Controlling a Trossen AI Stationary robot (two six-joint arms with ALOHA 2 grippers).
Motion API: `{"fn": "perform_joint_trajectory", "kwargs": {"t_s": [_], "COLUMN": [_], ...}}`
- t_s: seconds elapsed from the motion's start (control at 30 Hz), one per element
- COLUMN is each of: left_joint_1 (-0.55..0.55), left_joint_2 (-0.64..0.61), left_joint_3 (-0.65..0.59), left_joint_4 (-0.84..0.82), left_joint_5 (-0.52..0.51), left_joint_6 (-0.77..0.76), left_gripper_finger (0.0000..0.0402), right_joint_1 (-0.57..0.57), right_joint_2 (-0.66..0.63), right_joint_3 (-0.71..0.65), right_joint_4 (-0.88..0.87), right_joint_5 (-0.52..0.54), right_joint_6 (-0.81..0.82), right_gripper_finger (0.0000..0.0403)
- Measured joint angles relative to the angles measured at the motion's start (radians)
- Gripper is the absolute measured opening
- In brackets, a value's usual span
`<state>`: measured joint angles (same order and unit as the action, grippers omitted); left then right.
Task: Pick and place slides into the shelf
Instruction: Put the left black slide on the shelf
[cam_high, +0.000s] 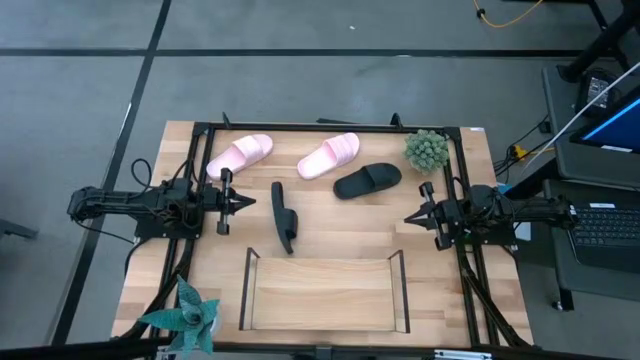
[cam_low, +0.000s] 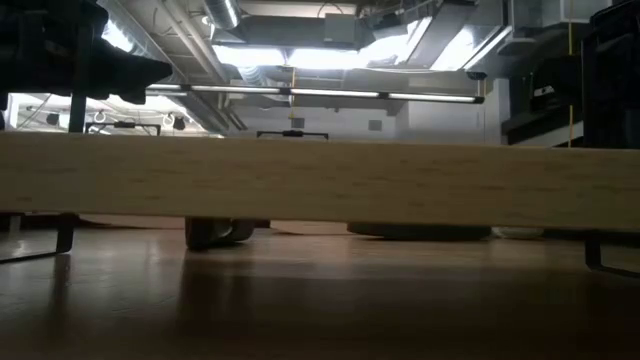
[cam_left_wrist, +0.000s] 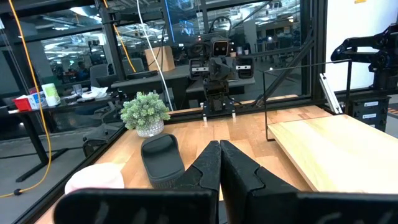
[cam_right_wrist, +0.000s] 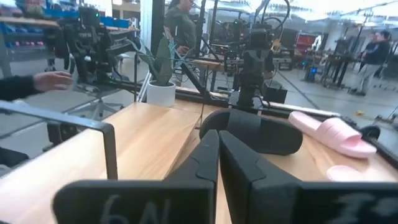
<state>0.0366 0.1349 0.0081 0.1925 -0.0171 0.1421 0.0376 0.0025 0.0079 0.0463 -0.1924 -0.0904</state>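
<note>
My left gripper (cam_high: 247, 202) and right gripper (cam_high: 408, 217) hover closed and empty over the pale wood table (cam_high: 330, 225). Smooth pink slides (cam_high: 240, 154) and matte black slides (cam_high: 367, 180) lie flat, one black apparently on edge; the wire shelf (cam_high: 322, 291) sits bare.

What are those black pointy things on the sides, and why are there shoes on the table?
Those are two robot arms. The left gripper and the right gripper are its pinching hands, both shut and holding nothing. One camera looks down from above, one peeks across the table from its edge, and one rides on each wrist. On the table lie two pink slides, one black slide lying flat and another black slide tipped on its side. The empty shelf waits for them. Two plants stand in corners.
</note>
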Motion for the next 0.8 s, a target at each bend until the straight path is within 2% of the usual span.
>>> {"fn": "perform_joint_trajectory", "kwargs": {"t_s": [0.4, 0.67, 0.8], "left_joint_1": [0.000, 0.000, 0.000], "left_joint_2": [0.000, 0.000, 0.000], "left_joint_3": [0.000, 0.000, 0.000], "left_joint_4": [0.000, 0.003, 0.008], "left_joint_5": [0.000, 0.000, 0.004], "left_joint_6": [0.000, -0.004, -0.033], "left_gripper_finger": [0.0000, 0.0000, 0.0000], "right_joint_1": [0.000, 0.000, 0.000], "right_joint_2": [0.000, 0.000, 0.000], "right_joint_3": [0.000, 0.000, 0.000], "right_joint_4": [0.000, 0.000, 0.002], "right_joint_5": [0.000, 0.000, 0.000], "right_joint_6": [-0.007, 0.132, 0.136], "right_gripper_finger": [0.0017, 0.0017, 0.0017]}}
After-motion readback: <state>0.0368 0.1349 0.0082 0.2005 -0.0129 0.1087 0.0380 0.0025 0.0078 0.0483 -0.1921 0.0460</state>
